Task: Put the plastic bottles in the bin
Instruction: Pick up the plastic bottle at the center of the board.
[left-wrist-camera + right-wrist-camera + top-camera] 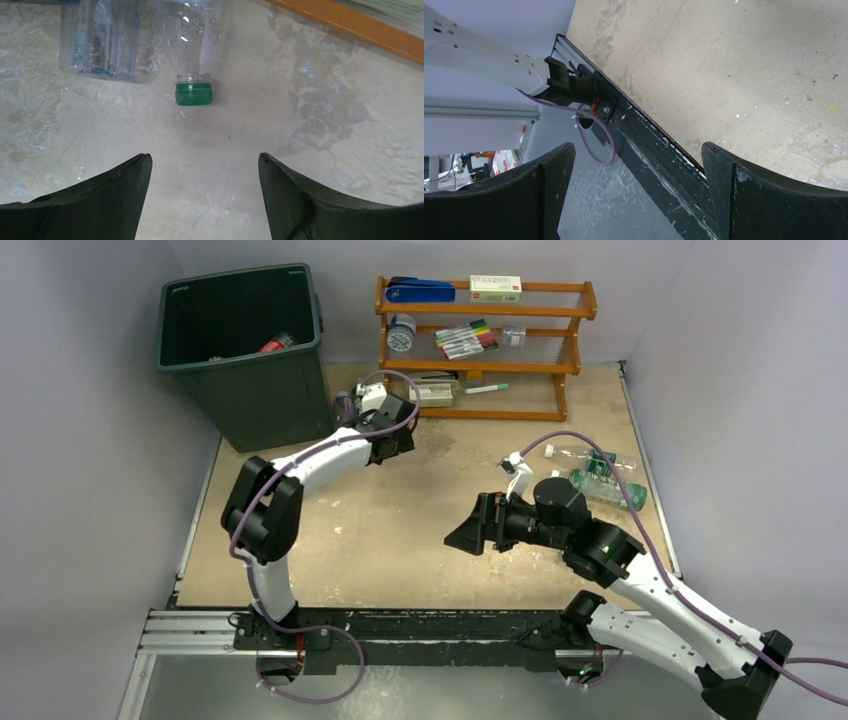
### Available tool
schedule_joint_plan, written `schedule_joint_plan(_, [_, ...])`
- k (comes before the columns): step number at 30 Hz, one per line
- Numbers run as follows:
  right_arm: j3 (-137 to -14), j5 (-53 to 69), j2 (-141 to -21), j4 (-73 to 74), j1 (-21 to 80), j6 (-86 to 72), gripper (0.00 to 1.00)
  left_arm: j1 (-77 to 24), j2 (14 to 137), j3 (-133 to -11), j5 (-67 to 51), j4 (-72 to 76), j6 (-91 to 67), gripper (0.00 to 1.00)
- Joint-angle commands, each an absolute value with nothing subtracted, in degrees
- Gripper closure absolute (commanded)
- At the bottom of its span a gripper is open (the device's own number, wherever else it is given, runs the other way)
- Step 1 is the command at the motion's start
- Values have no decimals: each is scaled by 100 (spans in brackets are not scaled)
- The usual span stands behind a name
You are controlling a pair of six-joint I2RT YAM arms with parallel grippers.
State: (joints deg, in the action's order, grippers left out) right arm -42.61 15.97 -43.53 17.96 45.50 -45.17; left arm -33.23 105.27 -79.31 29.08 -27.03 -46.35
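One red-labelled bottle lies in the bin, several others lie on the table, and the left gripper (jaws wide, empty, like the right gripper) faces a green-capped bottle.

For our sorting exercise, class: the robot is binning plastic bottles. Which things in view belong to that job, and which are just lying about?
Job: bin; green-capped bottle; bottle beside it; bottles at right; left gripper.
Lying about: orange rack; marker pens; small box.
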Motion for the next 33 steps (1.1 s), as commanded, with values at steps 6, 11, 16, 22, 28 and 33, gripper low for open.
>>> schedule_joint_plan(6, [-4211, 1459, -4063, 2052, 4579, -4537, 1, -3016, 11109, -8446, 3167, -2307, -4544, 33])
schedule_joint_plan(11, [-4239, 1475, -4103, 2049, 4579, -4488, 1, -2936, 11382, -8630, 3134, -2281, -4505, 44])
schedule_joint_plan(16, [-4327, 1471, -4167, 2135, 4579, -4424, 1, -2927, 11643, -8819, 3148, -2305, -4483, 44])
schedule_joint_plan(22, [-4342, 1501, -4119, 2278, 4579, -4376, 1, -2884, 11851, -8886, 3143, -2265, -4485, 44])
schedule_joint_plan(28, [-4308, 1510, -4087, 2333, 4579, -4381, 1, -2785, 11973, -8930, 3095, -2244, -4470, 49])
schedule_joint_plan(33, [-4254, 1528, -4112, 2304, 4579, -4394, 1, -2717, 12050, -8968, 2966, -2100, -4370, 52])
